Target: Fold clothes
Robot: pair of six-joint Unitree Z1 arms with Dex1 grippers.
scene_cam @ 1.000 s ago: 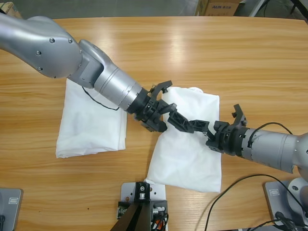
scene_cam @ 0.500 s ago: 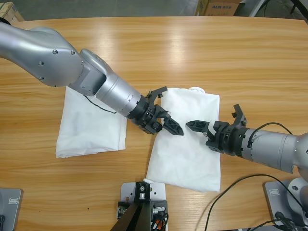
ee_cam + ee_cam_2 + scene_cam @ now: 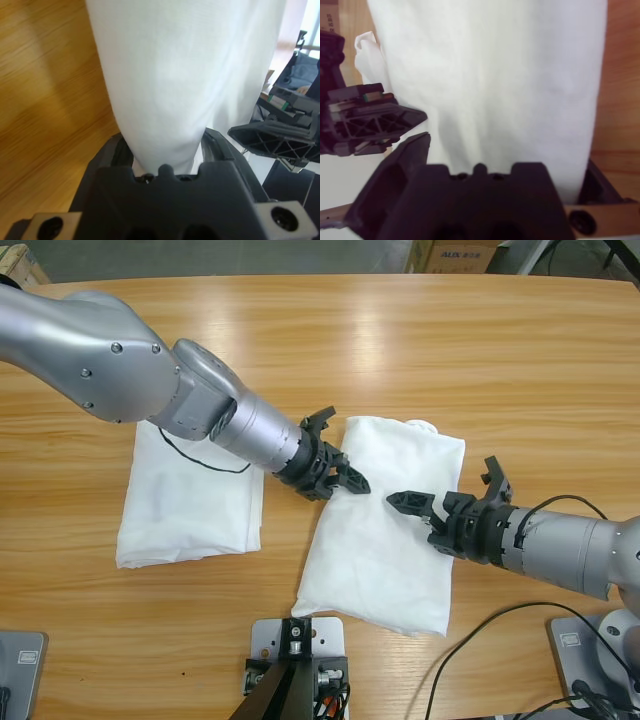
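A long wooden desk [image 3: 400, 330] lies bare along its far half, with open room there. Near the middle, a folded white cotton T-shirt [image 3: 385, 540] is hemmed in by two silver-grey arms whose black hands, left hand [image 3: 345, 478] and right hand [image 3: 405, 501], sit near each other. A second folded white T-shirt [image 3: 190, 510] fills the left side.
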